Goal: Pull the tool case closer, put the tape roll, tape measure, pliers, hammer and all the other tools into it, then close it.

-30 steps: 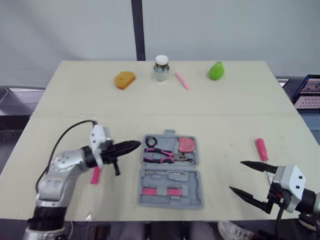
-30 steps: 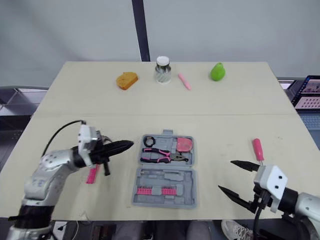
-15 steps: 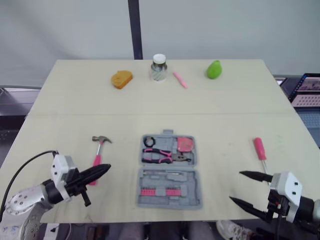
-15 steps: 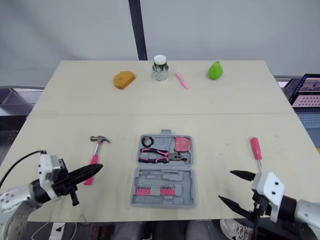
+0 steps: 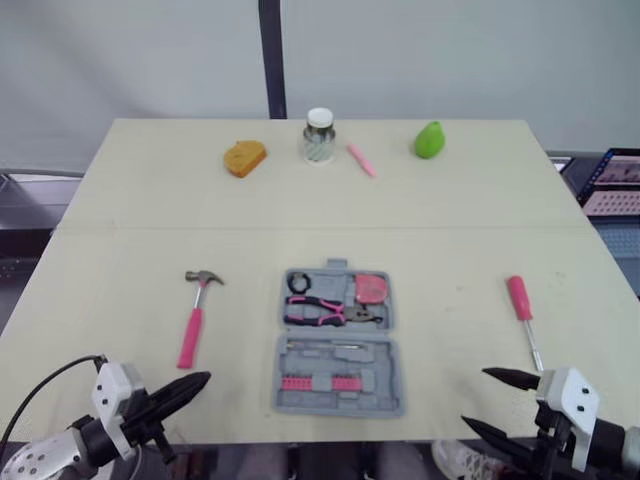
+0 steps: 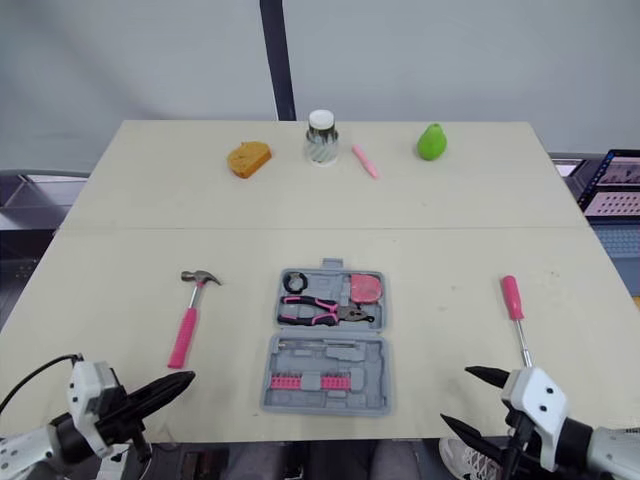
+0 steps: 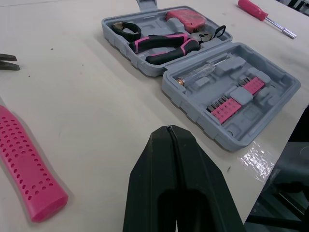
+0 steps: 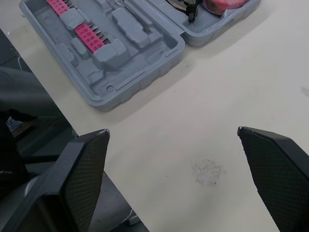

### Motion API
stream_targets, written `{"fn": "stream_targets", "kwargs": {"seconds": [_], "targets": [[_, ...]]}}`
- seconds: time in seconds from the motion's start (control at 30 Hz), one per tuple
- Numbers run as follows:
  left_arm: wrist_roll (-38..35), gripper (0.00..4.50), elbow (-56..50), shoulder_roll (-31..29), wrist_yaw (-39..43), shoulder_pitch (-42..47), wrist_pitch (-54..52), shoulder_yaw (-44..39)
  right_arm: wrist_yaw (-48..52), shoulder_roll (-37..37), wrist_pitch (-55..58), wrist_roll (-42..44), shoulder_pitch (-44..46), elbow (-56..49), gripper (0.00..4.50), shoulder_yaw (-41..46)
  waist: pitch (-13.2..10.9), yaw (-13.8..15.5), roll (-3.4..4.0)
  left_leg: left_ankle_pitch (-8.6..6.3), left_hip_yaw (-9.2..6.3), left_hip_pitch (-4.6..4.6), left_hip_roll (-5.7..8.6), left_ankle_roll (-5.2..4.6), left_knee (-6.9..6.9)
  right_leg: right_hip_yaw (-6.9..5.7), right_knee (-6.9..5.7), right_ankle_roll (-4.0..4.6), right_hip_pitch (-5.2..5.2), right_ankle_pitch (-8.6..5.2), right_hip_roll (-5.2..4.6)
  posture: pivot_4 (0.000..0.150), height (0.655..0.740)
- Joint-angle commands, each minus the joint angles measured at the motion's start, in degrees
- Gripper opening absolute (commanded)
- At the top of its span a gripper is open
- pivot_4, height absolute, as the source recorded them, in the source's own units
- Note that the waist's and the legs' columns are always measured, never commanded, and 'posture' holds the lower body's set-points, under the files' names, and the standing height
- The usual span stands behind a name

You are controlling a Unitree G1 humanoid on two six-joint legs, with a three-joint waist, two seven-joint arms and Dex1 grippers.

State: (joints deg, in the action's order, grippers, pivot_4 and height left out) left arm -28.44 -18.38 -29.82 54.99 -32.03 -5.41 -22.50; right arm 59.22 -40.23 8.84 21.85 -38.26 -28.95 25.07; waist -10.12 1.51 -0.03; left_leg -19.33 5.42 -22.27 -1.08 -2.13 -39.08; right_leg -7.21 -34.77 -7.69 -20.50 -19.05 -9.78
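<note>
At the near edge of the beige table [image 5: 450, 230], the left gripper [image 5: 198, 380] has its two fingers pressed together on nothing. The right gripper [image 5: 478, 398] has its fingers spread wide. Between them, a little farther, the grey tool case [image 5: 385, 362] lies open and flat. Its far half holds the pliers [image 5: 330, 312], a pink tape measure [image 5: 372, 289] and a black tape roll [image 5: 301, 284]. The pink-handled hammer [image 5: 192, 322] lies left of the case, apart from it; a pink screwdriver [image 5: 521, 303] lies well to its right. Along the far edge are an orange object [image 5: 245, 158], a jar [image 5: 319, 136], a pink pen [image 5: 362, 160] and a green object [image 5: 429, 140]. Behind is a pale wall [image 5: 450, 50] with a dark post [image 5: 270, 60].
</note>
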Motion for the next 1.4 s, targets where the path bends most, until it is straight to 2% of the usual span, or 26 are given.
{"fn": "stream_targets", "kwargs": {"seconds": [0.03, 0.6, 1.0, 1.03, 1.17, 1.4], "targets": [[0.0, 0.02, 1.1, 0.2, 0.4, -0.4, 2.2, -0.5, 0.2, -0.1, -0.9, 0.4, 0.3, 0.2, 4.5, -0.1, 0.0, 0.0, 0.0, -0.01, 0.01, 0.0, -0.01, 0.01, 0.0, 0.0, 0.0, 0.01, 0.0, 0.0, 0.01, 0.15, 0.695], [-1.4, 0.02, -1.7, -3.6, 7.8, 6.5, 4.8, 5.5, -1.9, -0.5, 4.9, 1.9, 3.1, -2.5, 4.5, 1.0, 0.0, -0.1, 0.02, 0.04, 0.03, 0.0, -0.04, -0.07, 0.0, -0.08, -0.01, 0.02, 0.0, -0.01, 0.09, 0.15, 0.695], [-1.4, 0.02, -5.7, -3.5, 3.3, 8.5, 1.1, 8.6, -1.7, -0.5, 4.2, 1.8, 2.8, -3.0, 4.5, 1.4, 0.0, -0.1, 0.02, 0.12, 0.08, 0.03, -0.06, -0.15, -0.01, -0.23, -0.11, 0.02, -0.01, -0.01, 0.15, 0.15, 0.695], [-2.0, 0.02, -6.4, -3.4, 2.0, 8.6, -0.4, 8.4, -1.5, -0.6, 3.9, 1.9, 3.0, -3.0, 4.5, 1.3, 0.0, 0.0, 0.02, 0.12, 0.08, 0.03, -0.06, -0.15, -0.01, -0.23, -0.11, 0.02, -0.01, -0.01, 0.15, 0.15, 0.695], [-5.8, 0.02, -12.6, -1.5, -15.8, 10.7, -15.9, 3.9, 0.7, -1.9, 1.3, 3.5, 6.2, -3.9, 4.5, 1.9, 0.0, -0.1, 0.01, 0.19, 0.04, 0.04, -0.06, -0.25, -0.01, -0.19, -0.13, 0.02, 0.03, -0.01, 0.14, 0.15, 0.695], [-10.6, 0.02, -19.1, 1.1, -39.7, 15.8, -37.1, -3.1, 5.7, -5.5, -0.9, 6.1, 10.7, -2.1, 4.5, 1.9, -0.1, 0.0, -0.07, 0.24, -0.01, 0.05, -0.03, -0.25, -0.01, -0.17, -0.22, 0.02, 0.06, -0.01, 0.29, 0.15, 0.695]]}}
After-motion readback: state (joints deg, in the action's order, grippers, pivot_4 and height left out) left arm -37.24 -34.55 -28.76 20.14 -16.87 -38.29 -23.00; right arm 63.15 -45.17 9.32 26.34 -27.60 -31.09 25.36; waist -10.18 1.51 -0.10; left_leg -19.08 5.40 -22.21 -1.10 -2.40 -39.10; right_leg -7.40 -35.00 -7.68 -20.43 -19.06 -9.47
